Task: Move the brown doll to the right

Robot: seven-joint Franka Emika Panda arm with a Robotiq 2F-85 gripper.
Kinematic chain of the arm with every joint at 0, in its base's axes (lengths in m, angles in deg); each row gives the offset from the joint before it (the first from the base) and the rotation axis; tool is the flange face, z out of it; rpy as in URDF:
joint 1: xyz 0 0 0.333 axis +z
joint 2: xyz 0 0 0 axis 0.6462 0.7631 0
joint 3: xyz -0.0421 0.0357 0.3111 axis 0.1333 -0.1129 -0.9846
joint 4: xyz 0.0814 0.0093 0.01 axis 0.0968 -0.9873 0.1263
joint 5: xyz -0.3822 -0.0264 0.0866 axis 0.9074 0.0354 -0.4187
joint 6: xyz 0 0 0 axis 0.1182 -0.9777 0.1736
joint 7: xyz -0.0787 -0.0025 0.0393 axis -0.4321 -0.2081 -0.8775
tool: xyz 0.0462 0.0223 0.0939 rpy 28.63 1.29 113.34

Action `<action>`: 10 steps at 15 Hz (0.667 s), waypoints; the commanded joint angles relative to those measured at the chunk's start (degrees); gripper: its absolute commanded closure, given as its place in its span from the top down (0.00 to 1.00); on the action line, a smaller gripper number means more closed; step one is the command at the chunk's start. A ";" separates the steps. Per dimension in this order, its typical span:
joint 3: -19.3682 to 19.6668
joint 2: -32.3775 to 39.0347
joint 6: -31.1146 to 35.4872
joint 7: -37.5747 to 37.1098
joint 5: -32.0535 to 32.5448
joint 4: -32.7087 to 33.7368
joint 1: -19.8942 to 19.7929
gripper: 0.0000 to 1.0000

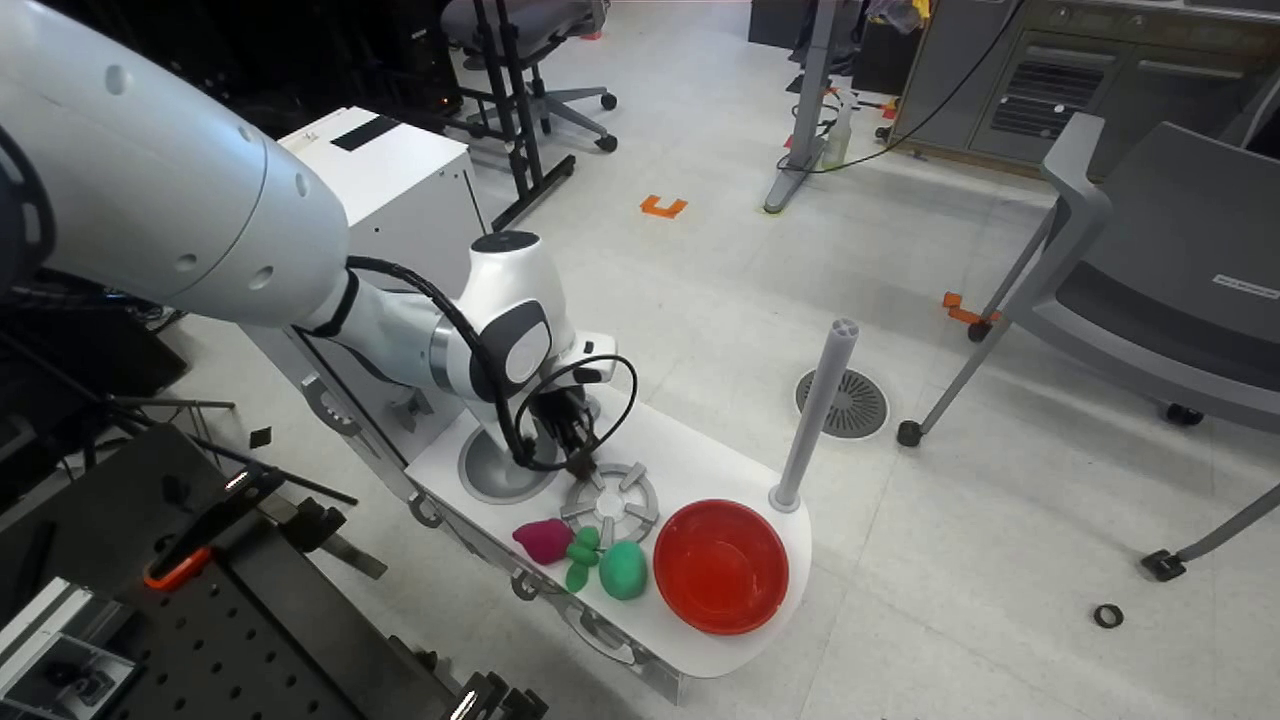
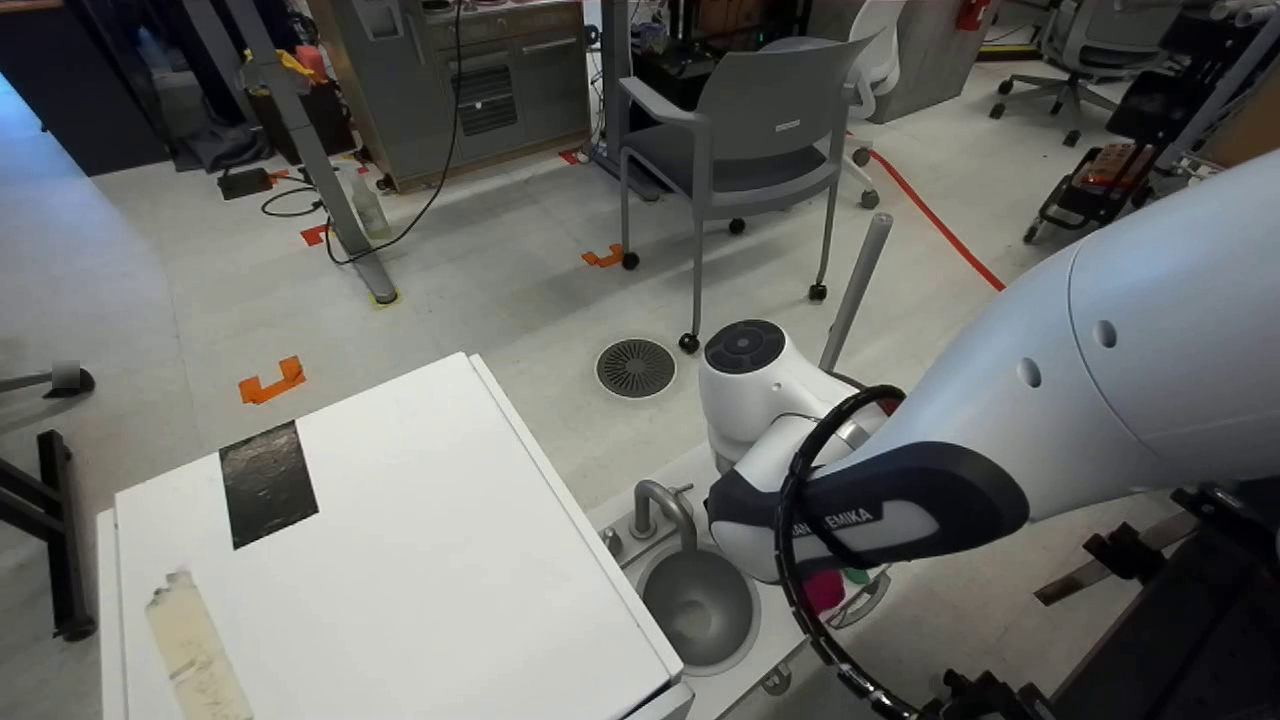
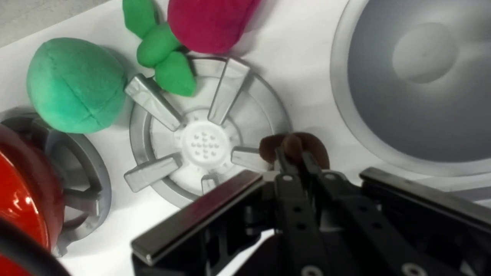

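The brown doll [image 3: 317, 148] is a small lumpy soft toy between my gripper's fingertips in the wrist view. My gripper [image 3: 294, 158] is shut on it, with part of the doll bulging out on both sides of the fingers. The doll overlaps the right edge of the grey burner ring [image 3: 282, 111]; I cannot tell whether it touches the counter. In an exterior view the gripper [image 1: 570, 425] points down between sink and burner, and the doll shows as a dark brown bit [image 1: 582, 467] at its tips. Elsewhere the arm hides gripper and doll.
A grey sink [image 3: 341, 76] lies beside the doll. A magenta toy [image 3: 211, 23], a green leafy piece [image 3: 157, 44] and a green round toy [image 3: 74, 86] lie around the burner. A red round dish [image 1: 720, 567] stands near the rounded counter end. A grey post [image 1: 818, 410] rises there.
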 commanded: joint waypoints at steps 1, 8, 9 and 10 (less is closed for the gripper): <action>-0.33 -2.37 -1.02 0.11 -1.49 1.31 -2.76 0.02; 1.00 -0.13 -3.77 -3.31 -1.96 6.32 -7.16 0.02; 1.22 0.99 -5.46 -4.40 -2.11 7.91 -7.75 0.02; 1.29 2.02 -6.61 -5.21 -2.08 9.29 -8.20 0.02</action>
